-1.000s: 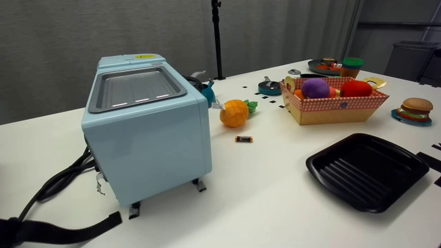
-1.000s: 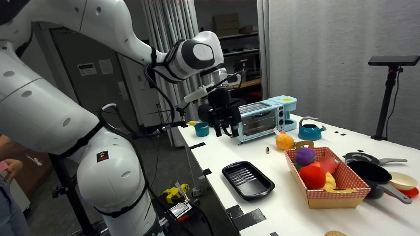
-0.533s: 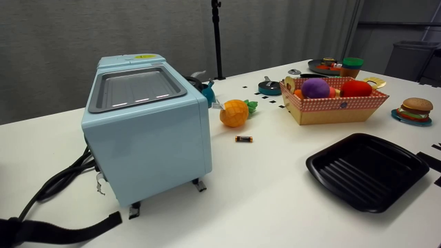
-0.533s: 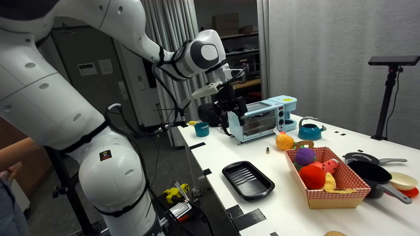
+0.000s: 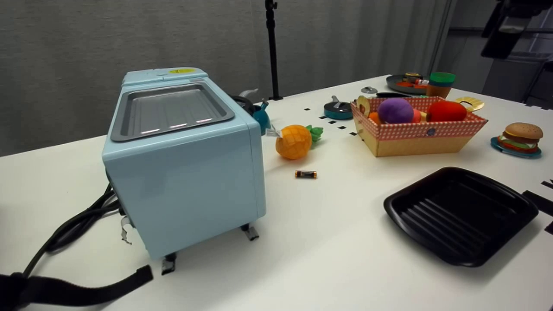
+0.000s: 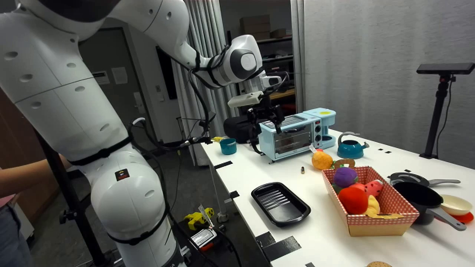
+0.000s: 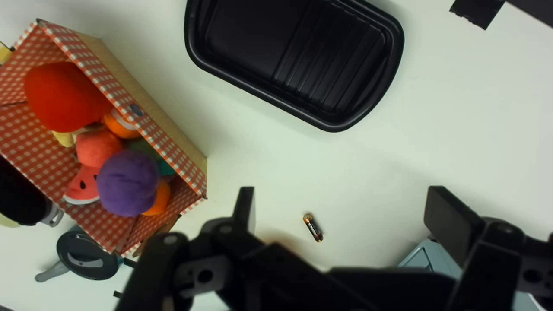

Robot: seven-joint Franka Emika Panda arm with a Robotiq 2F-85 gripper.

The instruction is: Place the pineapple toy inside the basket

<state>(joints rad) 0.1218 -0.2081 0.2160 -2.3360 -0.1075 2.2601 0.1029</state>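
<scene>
The pineapple toy (image 5: pixel 293 141) is an orange ball with a green leafy tuft, lying on the table beside the toaster oven. It also shows in an exterior view (image 6: pixel 322 160), close to the basket's far end. In the wrist view it does not show. The basket (image 5: pixel 417 147) has tan sides and a red checked lining; it holds several plush toys and also shows at the left of the wrist view (image 7: pixel 173 136). My gripper (image 6: pixel 266 126) is high over the table, in front of the oven. In the wrist view the gripper (image 7: pixel 342 188) is wide open with nothing between its fingers.
The light blue toaster oven (image 5: pixel 185 194) stands close to the toy, with a teal kettle (image 6: pixel 350 149) behind. A battery (image 5: pixel 306 174) lies near the toy. A black ridged tray (image 6: pixel 281 204) and a toy burger (image 5: pixel 520 138) are on the table. Pans (image 6: pixel 415 198) stand beside the basket.
The arm has swung to the right in an exterior view, with the gripper still in front of the oven's left end. Part of the gripper now shows at the top right of an exterior view. The toy and basket have not moved.
</scene>
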